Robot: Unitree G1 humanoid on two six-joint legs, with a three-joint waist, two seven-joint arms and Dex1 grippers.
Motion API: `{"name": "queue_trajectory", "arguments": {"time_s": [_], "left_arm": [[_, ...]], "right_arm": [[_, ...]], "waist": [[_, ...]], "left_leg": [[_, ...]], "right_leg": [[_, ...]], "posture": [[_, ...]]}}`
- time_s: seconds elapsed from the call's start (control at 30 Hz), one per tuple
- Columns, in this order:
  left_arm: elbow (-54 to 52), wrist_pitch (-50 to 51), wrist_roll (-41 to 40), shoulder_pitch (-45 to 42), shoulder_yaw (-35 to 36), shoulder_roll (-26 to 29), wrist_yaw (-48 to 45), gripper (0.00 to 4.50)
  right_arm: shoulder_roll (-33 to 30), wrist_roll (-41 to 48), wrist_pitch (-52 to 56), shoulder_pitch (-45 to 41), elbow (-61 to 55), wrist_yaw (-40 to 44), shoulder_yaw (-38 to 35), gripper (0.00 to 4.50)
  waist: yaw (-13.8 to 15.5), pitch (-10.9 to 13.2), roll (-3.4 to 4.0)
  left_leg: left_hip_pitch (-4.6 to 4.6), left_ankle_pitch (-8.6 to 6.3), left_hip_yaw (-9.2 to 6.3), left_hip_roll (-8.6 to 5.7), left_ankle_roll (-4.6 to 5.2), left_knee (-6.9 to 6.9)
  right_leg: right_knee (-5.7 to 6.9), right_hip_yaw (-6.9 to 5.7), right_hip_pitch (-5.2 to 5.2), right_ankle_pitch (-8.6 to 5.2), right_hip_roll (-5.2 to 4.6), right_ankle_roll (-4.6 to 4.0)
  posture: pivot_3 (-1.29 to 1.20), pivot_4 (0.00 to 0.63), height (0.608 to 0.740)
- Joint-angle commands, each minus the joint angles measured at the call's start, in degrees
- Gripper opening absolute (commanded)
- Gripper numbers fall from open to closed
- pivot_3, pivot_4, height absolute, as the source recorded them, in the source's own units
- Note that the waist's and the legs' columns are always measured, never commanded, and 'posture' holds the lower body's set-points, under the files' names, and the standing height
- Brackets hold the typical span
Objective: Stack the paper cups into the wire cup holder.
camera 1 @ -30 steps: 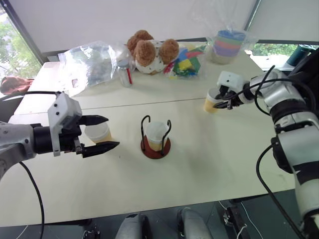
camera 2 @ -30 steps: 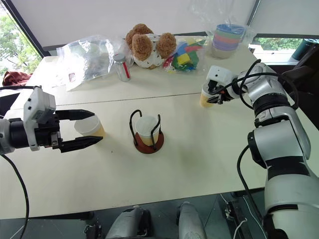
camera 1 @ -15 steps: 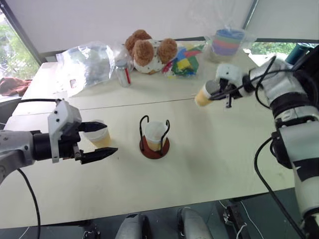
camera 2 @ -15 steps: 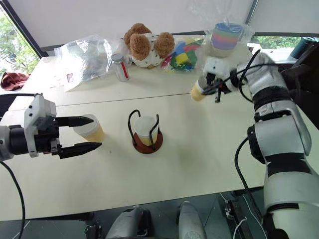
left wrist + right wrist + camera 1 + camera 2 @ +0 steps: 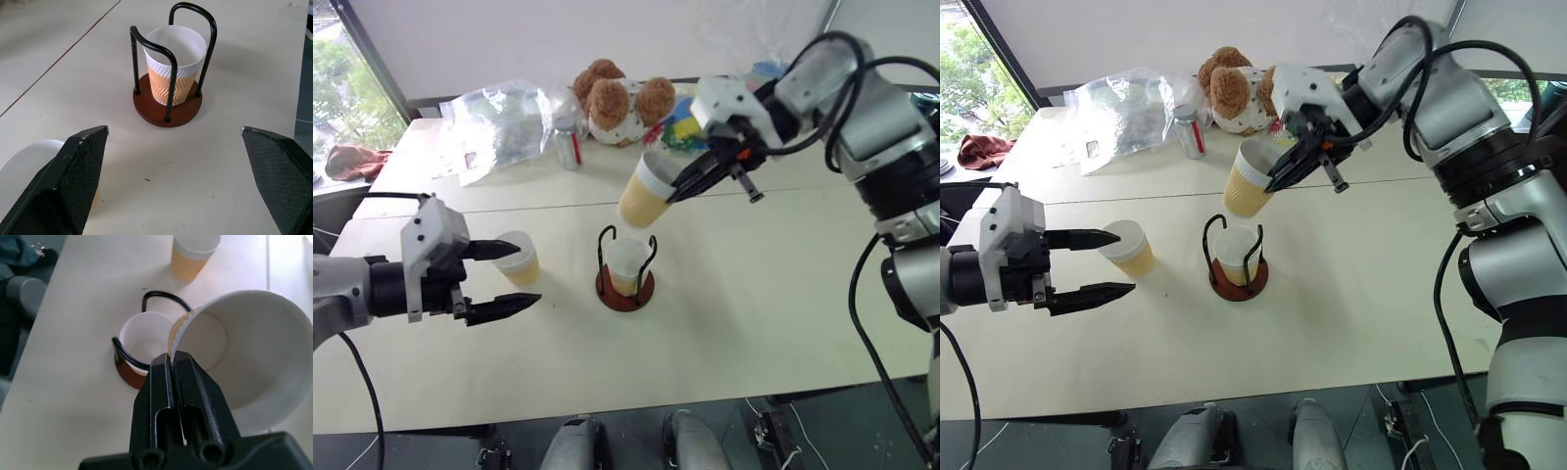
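- On the left we see the left claw [image 5: 504, 278] held low over the pale counter [image 5: 754, 294], its two black fingers spread wide and gripping nothing.
- A paper cup [image 5: 518, 258] stands upright on the counter beyond the far finger, outside the gap; whether the far finger touches its rim we cannot tell.
- Next comes the wire cup holder [image 5: 625, 271], near the middle of the counter: a dark red disc base with black wire loops rising from it. A second paper cup [image 5: 175, 63] sits upright inside it, between the loops.
- Above and just behind the holder we find the third paper cup [image 5: 646, 190], lifted clear of the counter and tilted, its mouth turned up toward the right arm.
- The right claw [image 5: 689, 180] pinches that cup by its rim, fingers pressed together with the cup wall between them; the right wrist view shows one finger inside the rim and one outside, with the holder and its cup below.
- Along the back of the counter we note a crumpled clear plastic bag [image 5: 499, 122], a small bottle [image 5: 570, 149], a brown plush toy [image 5: 617, 98] and colourful blocks [image 5: 680, 125] beside it.
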Motion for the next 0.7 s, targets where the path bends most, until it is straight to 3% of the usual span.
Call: {"name": "queue_trajectory", "arguments": {"time_s": [0.03, 0.7], "left_arm": [[-0.90, -0.14, -0.69, -1.19, -0.10, -0.43, 0.97, 4.50], [-2.20, -1.10, -0.58, -1.09, -1.71, -3.18, 2.81, 4.50]], "right_arm": [[-0.03, 2.93, -2.00, -4.41, 0.65, 0.10, 2.72, 0.03], [-0.67, 10.79, -9.10, -12.00, 0.51, 0.10, 20.40, 0.03]], "waist": [[-0.04, 0.01, 0.00], [0.00, 0.02, -0.01]], "left_leg": [[-0.01, 0.00, 0.02, 0.00, 0.00, -0.02], [-0.02, -0.04, 0.09, 0.03, 0.08, -0.02]], "right_leg": [[0.00, -0.01, -0.04, 0.00, 0.01, 0.00], [0.01, -0.04, -0.10, 0.00, 0.02, 0.00]], "posture": [[0.00, 0.150, 0.740], [0.00, 0.150, 0.740]]}}
